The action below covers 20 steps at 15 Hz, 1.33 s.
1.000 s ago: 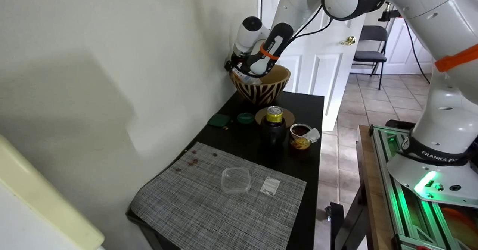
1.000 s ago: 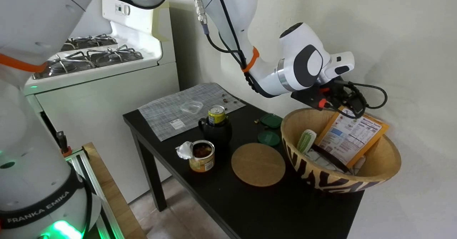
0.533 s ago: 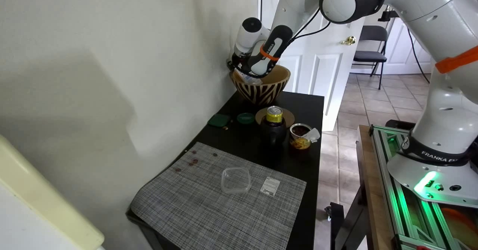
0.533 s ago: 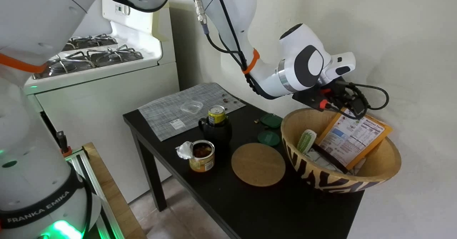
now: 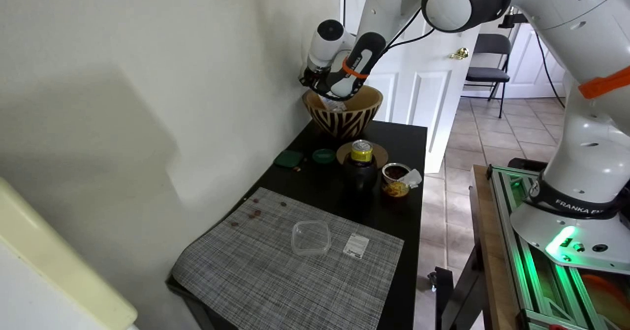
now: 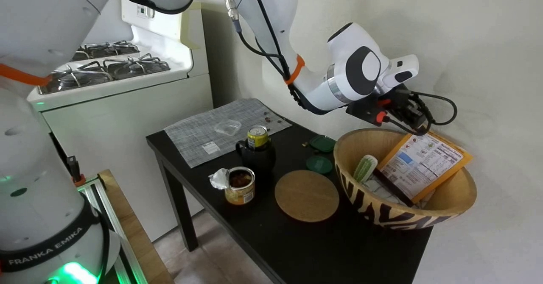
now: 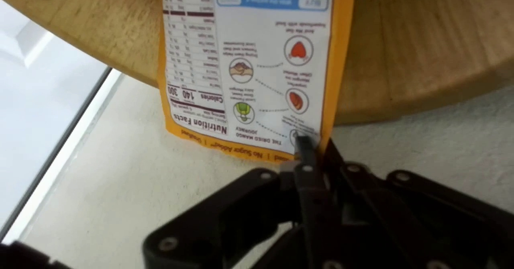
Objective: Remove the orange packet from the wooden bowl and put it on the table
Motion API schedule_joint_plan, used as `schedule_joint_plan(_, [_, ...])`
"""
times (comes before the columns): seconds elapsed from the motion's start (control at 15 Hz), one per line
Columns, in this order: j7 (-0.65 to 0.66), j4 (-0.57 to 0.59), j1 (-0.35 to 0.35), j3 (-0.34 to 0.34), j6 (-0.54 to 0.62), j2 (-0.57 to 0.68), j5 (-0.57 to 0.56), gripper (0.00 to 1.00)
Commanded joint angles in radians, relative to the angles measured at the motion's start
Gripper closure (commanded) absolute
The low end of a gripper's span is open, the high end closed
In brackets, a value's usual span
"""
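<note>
Above wooden bowl [image 5: 347, 122], end effector [image 7: 318, 145] slightly higher than before; pinching orange packet [image 7: 257, 60]

From here I count one gripper [image 7: 318, 145], one orange packet [image 6: 424, 163], one wooden bowl [image 5: 344, 123], one counter [image 6: 322, 250], one placemat [image 5: 295, 285], one can [image 6: 257, 140], one mug [image 6: 259, 161], one opened tin [image 6: 239, 195], one round board [image 6: 307, 196], one clear dish [image 5: 311, 239], one card [image 5: 356, 246], two dark-green pieces [image 6: 322, 143].

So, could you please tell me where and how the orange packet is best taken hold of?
Probably by its upper edge, from above, pinching the two broad faces: the orange packet is thin and slants in the wooden bowl, that edge sticking out past the rim. The gripper has one corner of that edge pinched.
</note>
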Motion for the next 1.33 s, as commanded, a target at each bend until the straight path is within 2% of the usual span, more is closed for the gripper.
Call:
schedule_joint_plan(0.0, [0.026, -0.066, 0.056, -0.04, -0.006, -0.022, -0.004, 1.0])
schedule_joint_plan(0.07, [0.019, -0.081, 0.06, -0.035, -0.009, -0.031, -0.006, 1.0])
schedule_joint_plan(0.2, [0.019, -0.144, 0.104, -0.07, 0.0, -0.074, -0.017, 0.99])
schedule_joint_plan(0.4, [0.043, -0.259, 0.21, -0.199, 0.028, -0.145, -0.028, 0.99])
schedule_joint_plan(0.53, [0.071, -0.343, 0.333, -0.357, 0.051, -0.181, -0.038, 0.99])
schedule_joint_plan(0.73, [0.101, -0.393, 0.511, -0.59, 0.147, -0.177, -0.031, 0.99])
schedule_joint_plan(0.93, [0.085, -0.429, 0.718, -0.817, 0.246, -0.135, -0.003, 0.99])
schedule_joint_plan(1.0, [0.073, -0.439, 0.788, -0.876, 0.261, -0.131, 0.001, 0.99])
schedule_joint_plan(1.07, [-0.086, -0.459, 0.86, -0.893, 0.271, -0.13, 0.167, 0.99])
schedule_joint_plan(1.13, [-0.124, -0.47, 0.932, -0.938, 0.279, -0.132, 0.207, 0.99])
schedule_joint_plan(1.27, [-0.228, -0.504, 1.076, -0.983, 0.308, -0.124, 0.33, 0.99])
